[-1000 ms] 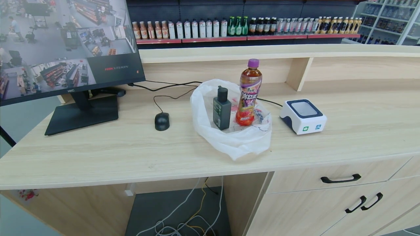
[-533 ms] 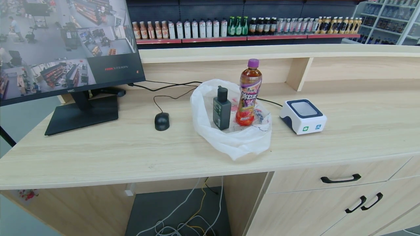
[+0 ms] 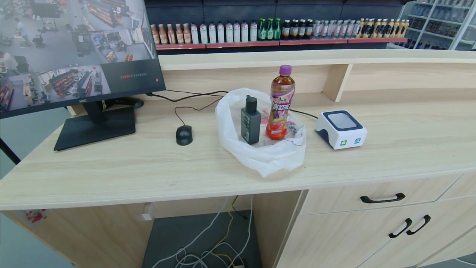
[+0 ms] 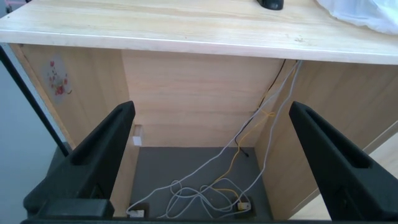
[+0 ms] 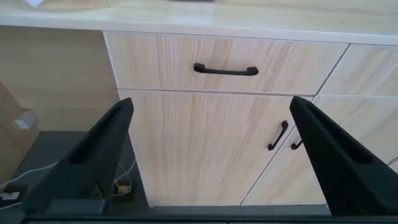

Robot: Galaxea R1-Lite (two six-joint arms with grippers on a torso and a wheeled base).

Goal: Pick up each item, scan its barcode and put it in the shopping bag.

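A white plastic shopping bag (image 3: 260, 156) lies open in the middle of the wooden counter (image 3: 111, 167). Inside it stand a dark green flat bottle with a black cap (image 3: 250, 123) and, beside it, a tall orange drink bottle with a purple cap (image 3: 280, 104), both upright. A white and navy barcode scanner (image 3: 340, 129) sits just right of the bag. My left gripper (image 4: 211, 124) hangs open below the counter's front edge, facing the kneehole. My right gripper (image 5: 211, 109) is open as well, in front of the drawers, with nothing between its fingers.
A monitor (image 3: 74, 52) on a black stand fills the counter's left end, with a black mouse (image 3: 184, 134) between it and the bag. A raised shelf (image 3: 297, 57) runs along the back. Drawers with black handles (image 3: 382, 198) and loose cables (image 4: 217, 180) lie under the counter.
The head view has shifted slightly, so the whole picture sits a little higher. The bag, bottles and scanner keep their places on the counter.
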